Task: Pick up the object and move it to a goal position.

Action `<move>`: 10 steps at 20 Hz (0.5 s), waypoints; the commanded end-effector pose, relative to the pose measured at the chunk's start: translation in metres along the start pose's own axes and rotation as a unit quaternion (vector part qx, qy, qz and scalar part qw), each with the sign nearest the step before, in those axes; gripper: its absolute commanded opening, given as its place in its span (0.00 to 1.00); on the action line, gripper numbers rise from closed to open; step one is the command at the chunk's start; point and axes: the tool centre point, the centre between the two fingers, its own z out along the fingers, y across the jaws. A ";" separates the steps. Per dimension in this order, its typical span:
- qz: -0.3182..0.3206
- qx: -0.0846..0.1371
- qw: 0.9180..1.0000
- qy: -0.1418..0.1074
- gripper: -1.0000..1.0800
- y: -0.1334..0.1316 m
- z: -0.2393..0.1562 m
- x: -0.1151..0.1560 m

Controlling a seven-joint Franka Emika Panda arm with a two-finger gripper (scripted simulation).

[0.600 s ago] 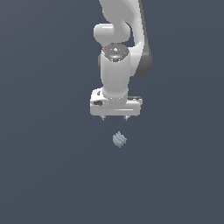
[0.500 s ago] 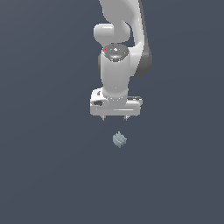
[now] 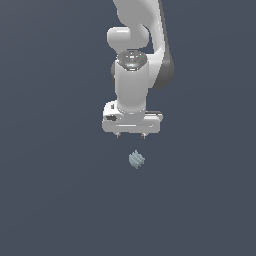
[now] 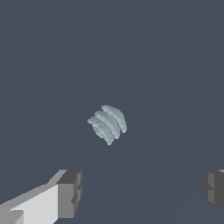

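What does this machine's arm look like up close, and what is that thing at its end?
The arm is glossy white, built of rounded, tube-like sections with dark grey at one joint. It ends in a wide, boxy white claw with two short fingers tipped in dark grey blocky pads. No cables or markings show.

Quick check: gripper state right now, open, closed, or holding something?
Gripper: open and empty, fingers spread wide; the ridged lump lies apart from them, ungrasped.
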 end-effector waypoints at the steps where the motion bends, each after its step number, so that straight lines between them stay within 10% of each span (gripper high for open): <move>1: 0.001 0.000 1.000 0.000 0.96 0.000 0.000 0.000; 10: -0.035 -0.002 0.999 -0.002 0.96 -0.002 0.009 0.003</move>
